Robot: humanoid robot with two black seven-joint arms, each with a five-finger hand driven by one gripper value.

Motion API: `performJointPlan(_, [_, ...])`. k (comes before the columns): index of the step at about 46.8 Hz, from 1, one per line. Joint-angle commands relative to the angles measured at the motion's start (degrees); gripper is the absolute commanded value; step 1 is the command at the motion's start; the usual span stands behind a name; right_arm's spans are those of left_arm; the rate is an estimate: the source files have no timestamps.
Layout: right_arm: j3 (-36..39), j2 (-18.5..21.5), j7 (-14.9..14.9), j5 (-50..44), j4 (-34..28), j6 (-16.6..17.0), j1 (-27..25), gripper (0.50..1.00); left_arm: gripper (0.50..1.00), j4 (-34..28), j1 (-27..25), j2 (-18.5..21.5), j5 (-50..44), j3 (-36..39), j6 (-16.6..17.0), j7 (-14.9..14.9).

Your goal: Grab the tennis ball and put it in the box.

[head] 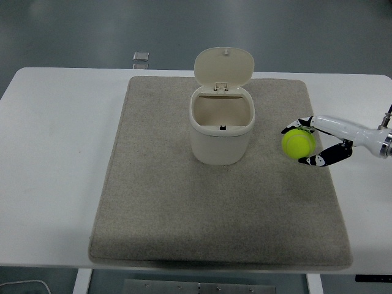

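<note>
A yellow-green tennis ball [298, 143] is held in my right hand [301, 146], whose fingers [320, 160] are curled around it from behind and below. The ball hangs a little above the grey mat [220, 202], to the right of the box. The box [222, 125] is a cream bin standing near the mat's middle back, its hinged lid [224, 66] tipped up and open, and its inside looks empty. My right arm [358, 133] comes in from the right edge. The left arm is out of view.
The mat covers most of the white table [55, 159]. A small grey square object [141, 57] lies at the table's far edge, behind the mat's left corner.
</note>
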Motion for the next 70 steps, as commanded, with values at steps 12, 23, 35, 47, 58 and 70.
performJointPlan(12, [0.1,-3.7,5.5,0.2,3.3,0.0,3.1,0.5,0.992,0.0,0.0,0.0,0.0,0.0,0.0,-0.1])
performJointPlan(23, [0.2,-5.2,6.1,0.2,7.4,0.0,5.2,0.5,0.992,0.0,0.0,0.0,0.0,0.0,0.0,0.0])
performJointPlan(35, [5.3,-2.3,6.1,1.1,9.8,2.5,7.7,0.5,0.992,0.0,0.0,0.0,0.0,-0.1,0.0,-0.1])
performJointPlan(47, [5.5,4.4,6.1,1.1,9.3,3.5,10.1,0.5,0.992,0.0,0.0,0.0,0.0,0.0,0.0,0.0])
performJointPlan(58, [5.6,8.9,0.1,1.1,8.4,2.9,10.2,0.5,0.992,0.0,0.0,0.0,0.0,0.0,0.0,0.0])
performJointPlan(70, [6.2,9.8,-3.8,1.1,7.0,2.9,10.2,0.5,0.992,0.0,0.0,0.0,0.0,0.0,0.0,-0.1])
